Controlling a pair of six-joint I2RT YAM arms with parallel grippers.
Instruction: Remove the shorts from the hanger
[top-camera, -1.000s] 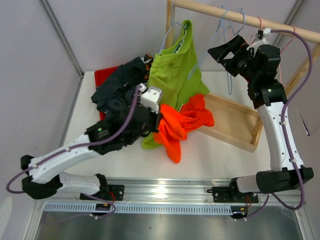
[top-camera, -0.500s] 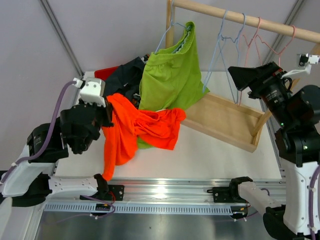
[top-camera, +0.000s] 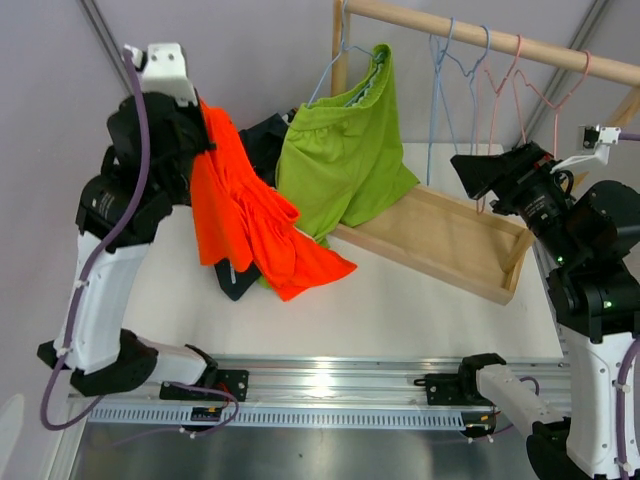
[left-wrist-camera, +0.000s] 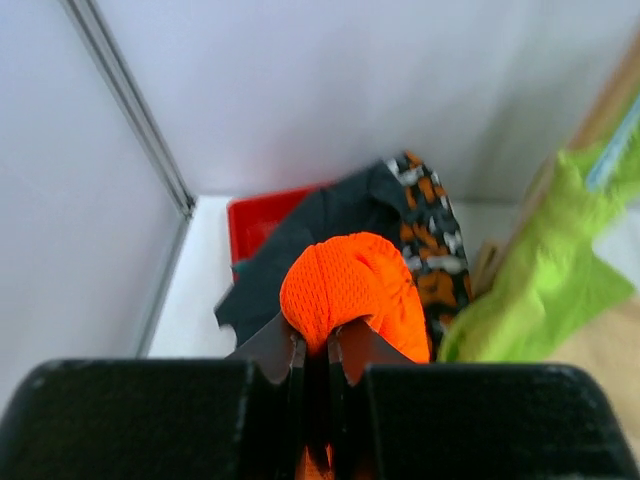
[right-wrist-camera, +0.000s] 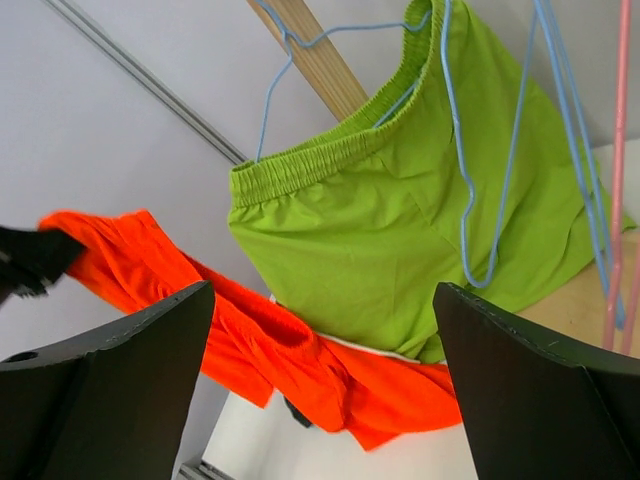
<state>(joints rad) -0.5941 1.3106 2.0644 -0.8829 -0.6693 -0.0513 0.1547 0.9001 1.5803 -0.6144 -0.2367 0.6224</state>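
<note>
The left gripper (left-wrist-camera: 318, 348) is clamped on a bunched fold of the bright orange shorts (top-camera: 245, 225), held high above the left side of the table (top-camera: 420, 310), the cloth draping down. The right gripper (top-camera: 472, 170) hovers with jaws wide apart above the wooden tray (top-camera: 440, 245) near the right edge. Farther back, the lime green shorts (top-camera: 345, 160) hang on 1 blue hanger (right-wrist-camera: 262, 125) from the wooden rail (top-camera: 500, 40). The dark navy shorts (left-wrist-camera: 300, 230) and camouflage shorts (left-wrist-camera: 435, 230) lie heaped at the far left corner.

left arm (top-camera: 100, 290): swung up to far left, lifting bright orange shorts (top-camera: 245, 225) off surface (top-camera: 420, 300) | right arm (top-camera: 590, 260): drew back from rail (top-camera: 480, 35), rightward
</note>
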